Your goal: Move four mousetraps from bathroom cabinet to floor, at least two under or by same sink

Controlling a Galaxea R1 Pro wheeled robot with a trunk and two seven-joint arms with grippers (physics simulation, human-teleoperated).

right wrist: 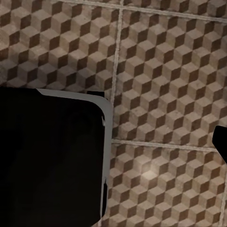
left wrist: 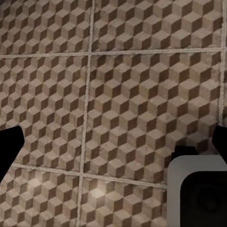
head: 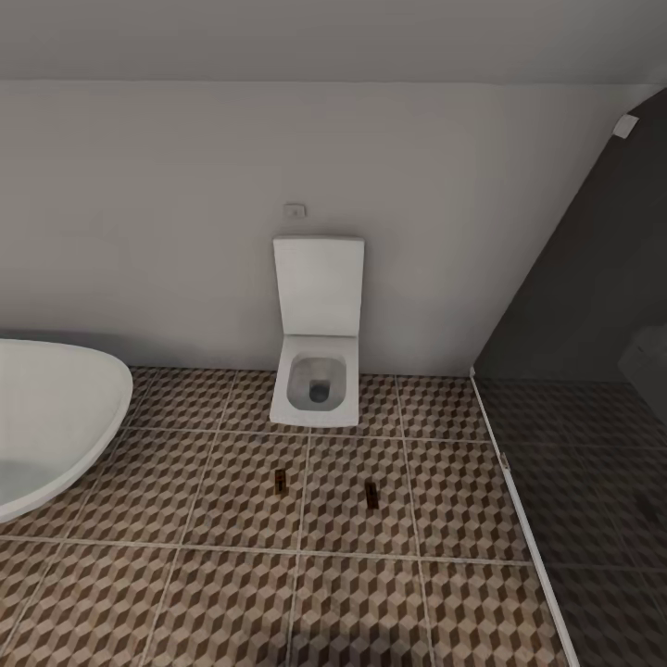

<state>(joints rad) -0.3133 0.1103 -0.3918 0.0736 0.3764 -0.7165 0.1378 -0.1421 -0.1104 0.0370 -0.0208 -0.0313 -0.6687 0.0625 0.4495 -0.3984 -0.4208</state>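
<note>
- Two small flat tan wooden mousetraps with dark metal parts lie on the bathroom floor of brown-and-beige cube-patterned tiles [head: 232, 574], in front of the white square wall-mounted toilet [head: 317, 380].
- The left mousetrap [head: 279, 478] sits on the tile just left of a grout line; the right mousetrap [head: 371, 494] sits one tile to the right. The two are well apart and touch nothing but the floor.
- Each mousetrap lies flat with its long axis running from the camera toward the toilet wall, roughly parallel to the grout lines. Which end faces the wall is too small to tell.
- A white oval bathtub [head: 56, 417] stands at the left edge of the head view; a dark glass shower partition [head: 593, 389] stands at the right.
- In the left wrist view, the left end effector [left wrist: 113, 144] shows dark fingertips at both picture edges, spread wide, with floor tiles and, at lower right, part of a dark grey-edged panel between them; it holds nothing.
- In the right wrist view, one dark fingertip [right wrist: 221, 142] of the right end effector is visible; a dark grey-edged panel [right wrist: 52, 156] covers the other side, so its opening cannot be determined.
</note>
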